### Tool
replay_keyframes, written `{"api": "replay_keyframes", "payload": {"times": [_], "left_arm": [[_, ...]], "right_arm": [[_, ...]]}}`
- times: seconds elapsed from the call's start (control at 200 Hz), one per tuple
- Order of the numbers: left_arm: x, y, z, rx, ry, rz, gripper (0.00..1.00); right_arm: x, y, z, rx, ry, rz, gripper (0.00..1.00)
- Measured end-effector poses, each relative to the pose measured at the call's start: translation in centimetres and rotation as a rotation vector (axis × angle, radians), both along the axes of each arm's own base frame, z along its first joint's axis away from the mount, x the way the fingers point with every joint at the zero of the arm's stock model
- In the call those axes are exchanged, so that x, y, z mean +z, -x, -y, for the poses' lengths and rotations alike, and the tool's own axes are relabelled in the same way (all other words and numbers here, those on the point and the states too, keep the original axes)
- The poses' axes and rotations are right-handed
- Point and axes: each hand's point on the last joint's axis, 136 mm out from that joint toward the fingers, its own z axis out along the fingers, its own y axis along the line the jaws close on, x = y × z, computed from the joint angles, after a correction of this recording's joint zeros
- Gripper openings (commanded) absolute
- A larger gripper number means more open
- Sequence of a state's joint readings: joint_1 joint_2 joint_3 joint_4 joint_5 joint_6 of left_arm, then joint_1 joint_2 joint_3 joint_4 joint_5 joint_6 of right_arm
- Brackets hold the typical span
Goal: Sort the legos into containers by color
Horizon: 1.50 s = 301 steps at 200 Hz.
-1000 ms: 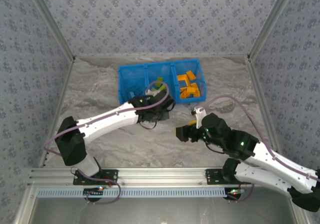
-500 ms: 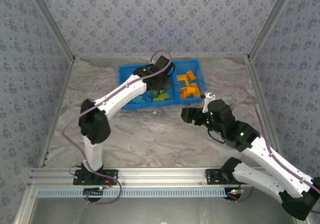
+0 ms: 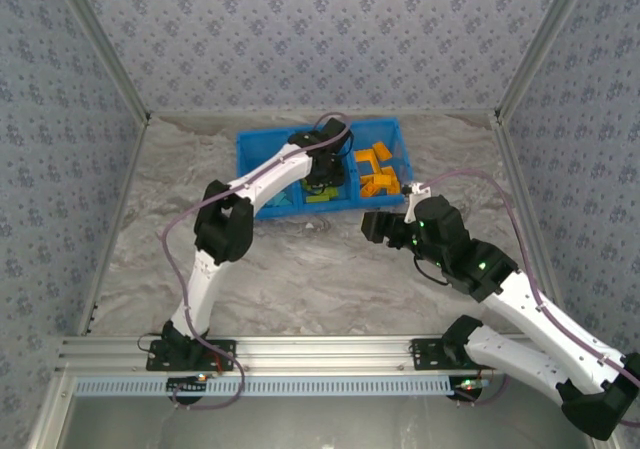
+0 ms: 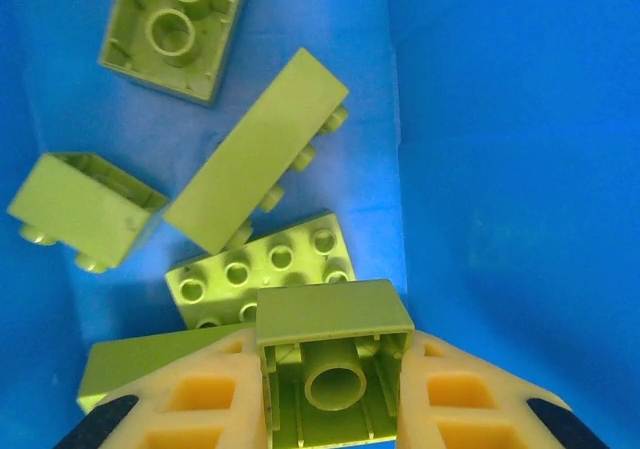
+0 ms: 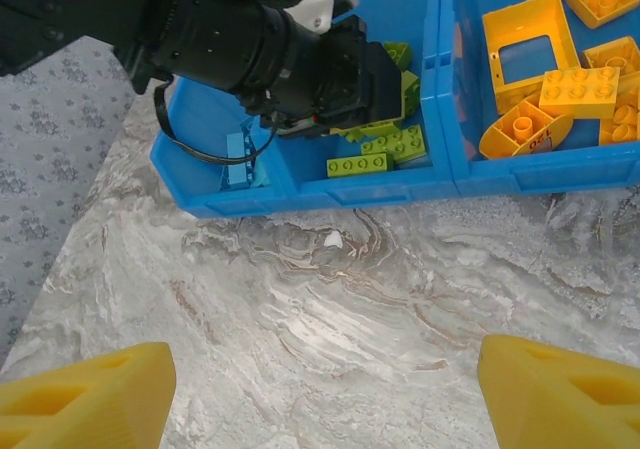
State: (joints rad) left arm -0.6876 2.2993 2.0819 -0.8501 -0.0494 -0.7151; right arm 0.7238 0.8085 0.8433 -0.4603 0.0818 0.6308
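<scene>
Jaws of the left gripper [image 4: 335,399] squeeze a green brick [image 4: 333,321], straight above the green pile [image 4: 262,261] in the middle box [image 4: 500,169]. The right gripper [image 5: 330,394] gapes wide and empty, on the near side.

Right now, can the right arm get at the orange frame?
Probably yes: right gripper hangs open before the bin, orange frame lies exposed in the right compartment, left gripper holds a lime brick next door.

Left arm [image 3: 262,178], right arm [image 3: 523,300]: white shells, black joints, a lilac cable [image 3: 177,237] looped along each. Left tool [image 4: 331,409] cream (navy tips at 5 and 7 o'clock, wrist view); right tool [image 5: 320,389] yellow.
</scene>
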Motion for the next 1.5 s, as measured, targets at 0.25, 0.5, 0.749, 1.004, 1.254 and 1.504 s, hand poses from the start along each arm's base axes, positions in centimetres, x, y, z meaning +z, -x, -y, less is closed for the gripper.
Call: {"api": "replay_keyframes", "payload": {"times": [0.25, 0.5, 0.749, 1.004, 1.254, 1.504], "left_arm": [[-1.2, -0.5, 0.3, -0.001, 0.001, -0.028, 0.19], [-1.7, -0.3, -0.3, 0.006, -0.018, -0.049, 0.35], [-1.0, -0.4, -0.2, -0.008, -0.019, -0.043, 0.44], [-0.6, -0.5, -0.3, -0.013, -0.027, -0.035, 0.48], [0.3, -0.7, -0.8, -0.003, -0.060, -0.002, 0.45], [10.9, 3.7, -3.6, 0.008, -0.029, 0.199, 0.42]], "right_arm": [[0.0, 0.0, 0.0, -0.004, -0.007, -0.005, 0.81], [-0.2, -0.2, -0.2, -0.002, -0.004, -0.011, 0.81], [-0.3, -0.1, -0.4, 0.005, -0.006, -0.015, 0.80], [-0.3, -0.1, -0.5, 0.011, -0.008, -0.017, 0.80], [-0.4, -0.1, -0.5, 0.011, -0.004, -0.021, 0.79], [0.0, -0.2, -0.5, 0.005, -0.005, -0.013, 0.78]]}}
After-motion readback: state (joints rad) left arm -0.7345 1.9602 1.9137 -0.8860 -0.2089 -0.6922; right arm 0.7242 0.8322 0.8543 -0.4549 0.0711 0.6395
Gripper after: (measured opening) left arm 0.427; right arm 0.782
